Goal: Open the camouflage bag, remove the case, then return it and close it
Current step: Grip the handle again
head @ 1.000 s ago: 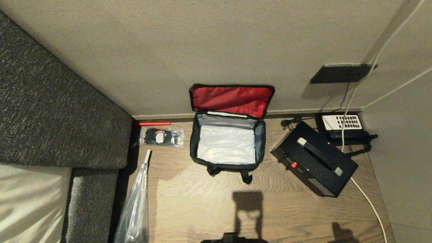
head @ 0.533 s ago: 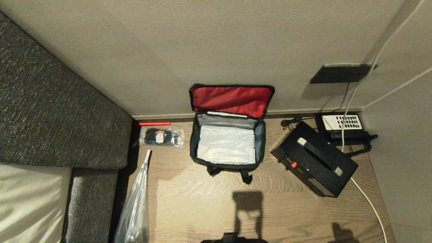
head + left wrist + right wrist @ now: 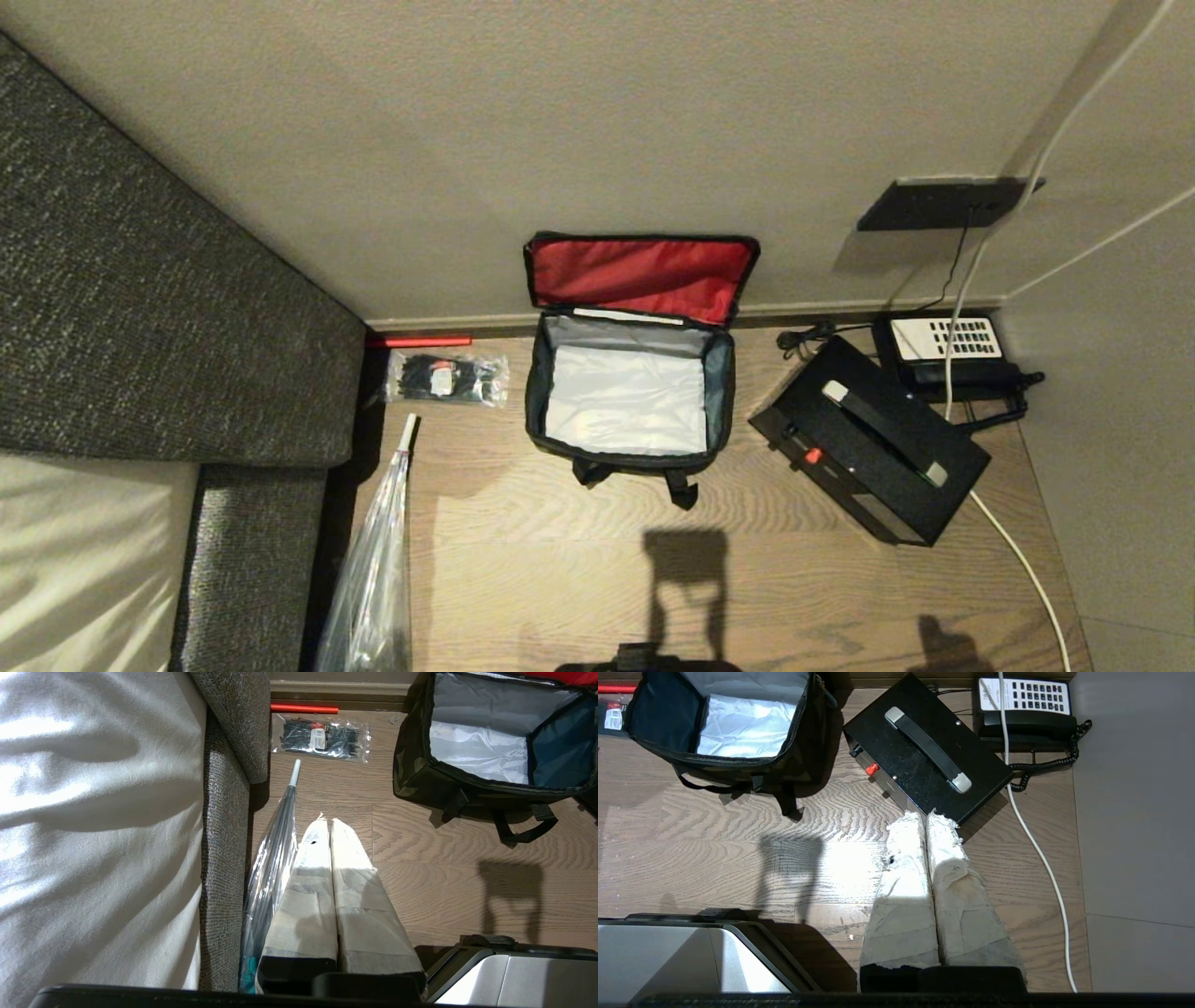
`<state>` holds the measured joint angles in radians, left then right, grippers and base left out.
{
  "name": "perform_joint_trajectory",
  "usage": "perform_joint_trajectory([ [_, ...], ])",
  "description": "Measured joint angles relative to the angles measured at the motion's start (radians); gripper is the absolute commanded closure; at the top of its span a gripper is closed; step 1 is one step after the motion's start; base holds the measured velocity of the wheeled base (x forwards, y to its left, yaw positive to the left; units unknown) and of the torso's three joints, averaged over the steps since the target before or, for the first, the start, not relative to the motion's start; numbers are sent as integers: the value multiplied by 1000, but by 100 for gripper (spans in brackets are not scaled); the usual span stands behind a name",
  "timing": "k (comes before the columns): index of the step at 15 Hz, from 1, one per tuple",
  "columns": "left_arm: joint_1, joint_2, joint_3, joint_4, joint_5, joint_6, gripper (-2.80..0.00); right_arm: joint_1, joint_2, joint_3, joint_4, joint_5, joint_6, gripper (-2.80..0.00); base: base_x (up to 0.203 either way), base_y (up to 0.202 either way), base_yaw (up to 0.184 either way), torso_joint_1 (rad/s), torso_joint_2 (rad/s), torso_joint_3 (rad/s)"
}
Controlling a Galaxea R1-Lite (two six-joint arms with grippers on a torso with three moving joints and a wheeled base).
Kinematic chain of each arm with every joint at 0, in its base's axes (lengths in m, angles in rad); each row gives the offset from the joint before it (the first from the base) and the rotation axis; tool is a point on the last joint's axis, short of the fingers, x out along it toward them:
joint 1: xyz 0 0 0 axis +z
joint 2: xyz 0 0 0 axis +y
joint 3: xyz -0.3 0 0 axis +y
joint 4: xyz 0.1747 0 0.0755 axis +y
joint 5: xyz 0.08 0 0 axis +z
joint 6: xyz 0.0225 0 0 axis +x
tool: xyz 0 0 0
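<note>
The camouflage bag (image 3: 624,461) stands open on the wooden floor against the wall. Its red-lined lid (image 3: 642,271) leans back and the grey-white interior is empty. The black case (image 3: 873,467) lies flat on the floor right of the bag, handle up, with a small red latch facing the bag. The left wrist view shows the bag (image 3: 420,774), and the right wrist view shows both the bag (image 3: 803,760) and the case (image 3: 901,770). My left gripper (image 3: 325,821) hangs shut and empty above the floor left of the bag. My right gripper (image 3: 924,815) is shut and empty, hovering near the case's front corner.
A black telephone (image 3: 943,353) with a white keypad sits behind the case, a white cable (image 3: 1018,551) running past it. A packet of black zip ties (image 3: 446,378) and a plastic-wrapped umbrella (image 3: 373,579) lie left of the bag, beside a grey sofa (image 3: 140,308).
</note>
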<state>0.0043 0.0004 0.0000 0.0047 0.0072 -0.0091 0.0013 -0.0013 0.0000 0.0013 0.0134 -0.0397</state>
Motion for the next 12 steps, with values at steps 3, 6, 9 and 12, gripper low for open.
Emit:
perform_joint_trajectory([
  [3,0,0,0,0,0,-1,0,0,0,0,0,0,0,0,0,0,0,0,0,0],
  [6,0,0,0,0,0,-1,0,0,0,0,0,0,0,0,0,0,0,0,0,0],
  [9,0,0,0,0,0,-1,0,0,0,0,0,0,0,0,0,0,0,0,0,0],
  [12,0,0,0,-1,0,-1,0,0,0,0,0,0,0,0,0,0,0,0,0,0],
])
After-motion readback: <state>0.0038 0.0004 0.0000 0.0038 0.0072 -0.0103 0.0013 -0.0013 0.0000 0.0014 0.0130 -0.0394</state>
